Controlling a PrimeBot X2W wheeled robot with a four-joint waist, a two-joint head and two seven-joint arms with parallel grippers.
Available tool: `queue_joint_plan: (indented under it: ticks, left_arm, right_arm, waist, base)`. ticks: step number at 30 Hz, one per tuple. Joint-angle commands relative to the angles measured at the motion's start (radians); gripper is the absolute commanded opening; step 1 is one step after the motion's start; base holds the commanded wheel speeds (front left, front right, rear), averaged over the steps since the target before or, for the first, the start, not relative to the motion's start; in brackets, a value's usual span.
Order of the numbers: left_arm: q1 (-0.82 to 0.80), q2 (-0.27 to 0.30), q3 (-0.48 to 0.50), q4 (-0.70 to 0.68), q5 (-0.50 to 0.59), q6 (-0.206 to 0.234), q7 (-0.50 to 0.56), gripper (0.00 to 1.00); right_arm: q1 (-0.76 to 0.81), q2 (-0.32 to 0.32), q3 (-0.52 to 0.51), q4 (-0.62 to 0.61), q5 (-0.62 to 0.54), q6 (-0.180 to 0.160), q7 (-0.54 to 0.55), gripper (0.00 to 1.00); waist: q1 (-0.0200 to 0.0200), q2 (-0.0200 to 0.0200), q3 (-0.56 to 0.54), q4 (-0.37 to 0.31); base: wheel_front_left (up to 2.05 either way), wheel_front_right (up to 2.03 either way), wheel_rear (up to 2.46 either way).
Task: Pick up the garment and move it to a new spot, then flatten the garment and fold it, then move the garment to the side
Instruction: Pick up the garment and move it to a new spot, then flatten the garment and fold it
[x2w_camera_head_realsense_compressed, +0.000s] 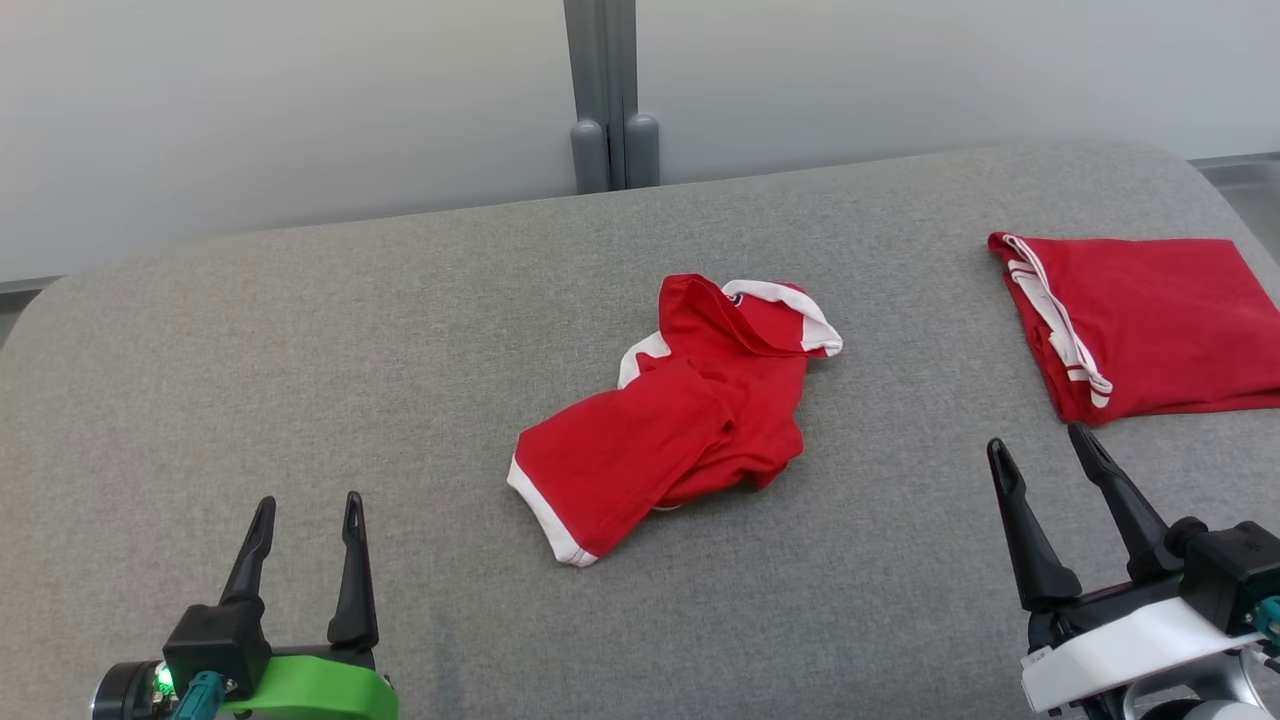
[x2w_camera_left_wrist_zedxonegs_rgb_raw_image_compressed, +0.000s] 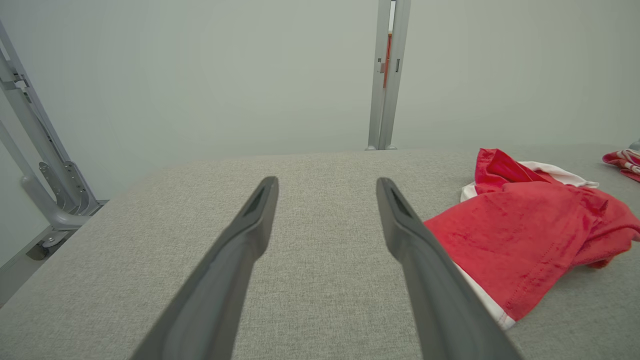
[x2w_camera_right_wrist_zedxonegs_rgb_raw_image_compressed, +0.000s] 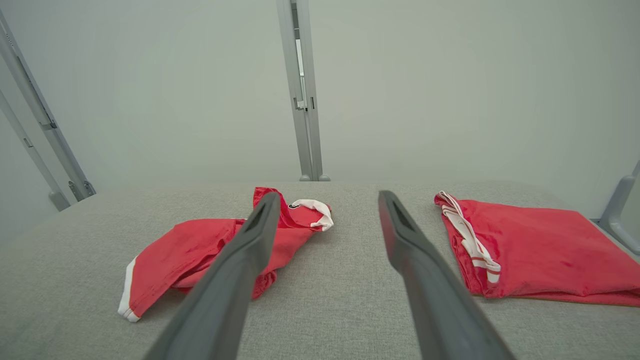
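Two tools sit at the near edge of the scene, each with its fingers spread wide and nothing between them. The left tool (x2w_camera_head_realsense_compressed: 308, 500) hangs over bare grey fabric at the lower left. The right tool (x2w_camera_head_realsense_compressed: 1037, 438) is at the lower right, its tips just short of the near edge of a folded garment (x2w_camera_head_realsense_compressed: 1150, 320) lying flat and square.

Between them, about the middle of the padded counter (x2w_camera_head_realsense_compressed: 300, 350), lies the crumpled garment (x2w_camera_head_realsense_compressed: 680, 420). It is a red shirt with white trim, bunched into a loose heap and well apart from both tools. It is nearer the left tool's line of reach in the left wrist view, where it lies just beside the right-hand finger.

This heap looks like the piece to work on, since the other is already folded and set aside. It should be light, limp and thin, with no stiffness to help. It will sag and drag when lifted, and a pinch on a raised ridge may catch several layers at once.

The white-banded hem (x2w_camera_head_realsense_compressed: 545, 515) at the near left corner lies flat and single-looking, which makes it a fair hold for the left tool. The raised fold by the white trim (x2w_camera_head_realsense_compressed: 800, 310) at the far end would suit the right tool, so the cloth hangs open between two holds.
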Motion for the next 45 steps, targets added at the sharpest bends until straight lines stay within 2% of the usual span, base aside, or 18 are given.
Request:
queue_joint_plan:
  ticks: [1, 18, 22, 26, 35, 40, 45]
  left_arm:
    - [0.014, 0.009, 0.001, -0.002, -0.011, 0.004, 0.001, 1.0]
    - [0.005, 0.004, -0.015, -0.011, -0.015, 0.013, 0.003, 1.0]
    - [-0.034, 0.0, -0.02, -0.029, -0.001, 0.021, 0.003, 1.0]
    - [-0.086, -0.018, -0.027, -0.046, 0.01, 0.022, -0.004, 1.0]
    - [-0.211, -0.079, -0.065, -0.053, 0.054, 0.006, -0.016, 1.0]
    - [-0.254, -0.113, -0.073, -0.049, 0.069, -0.011, -0.016, 1.0]
    - [-0.28, -0.137, -0.07, -0.044, 0.082, -0.029, -0.015, 1.0]
  right_arm:
    - [0.011, 0.005, -0.003, -0.007, -0.005, -0.002, 0.004, 1.0]
    - [0.021, 0.005, -0.003, -0.02, 0.004, -0.002, 0.017, 1.0]
    - [-0.02, -0.025, 0.035, -0.016, 0.004, -0.002, 0.027, 1.0]
    - [-0.092, -0.074, 0.144, 0.016, 0.019, -0.001, 0.042, 1.0]
    - [-0.365, -0.176, 0.527, 0.175, 0.079, -0.001, 0.046, 1.0]
    - [-0.509, -0.167, 0.713, 0.321, 0.12, -0.002, 0.027, 1.0]
    - [-0.612, -0.134, 0.813, 0.509, 0.124, -0.002, 0.027, 1.0]
  waist:
    - [0.0, 0.0, -0.004, 0.003]
    - [0.0, 0.0, -0.003, 0.007]
    - [0.0, 0.0, 0.035, 0.017]
    - [0.0, 0.0, 0.102, 0.048]
    - [0.0, 0.0, 0.244, 0.169]
    - [0.0, 0.0, 0.287, 0.225]
    - [0.0, 0.0, 0.318, 0.259]
  base:
    - [0.0, 0.0, 0.0]
    - [0.0, 0.0, 0.0]
    - [0.0, 0.0, 0.0]
    - [0.0, 0.0, 0.0]
    - [0.0, 0.0, 0.0]
    - [0.0, 0.0, 0.0]
    - [0.0, 0.0, 0.0]
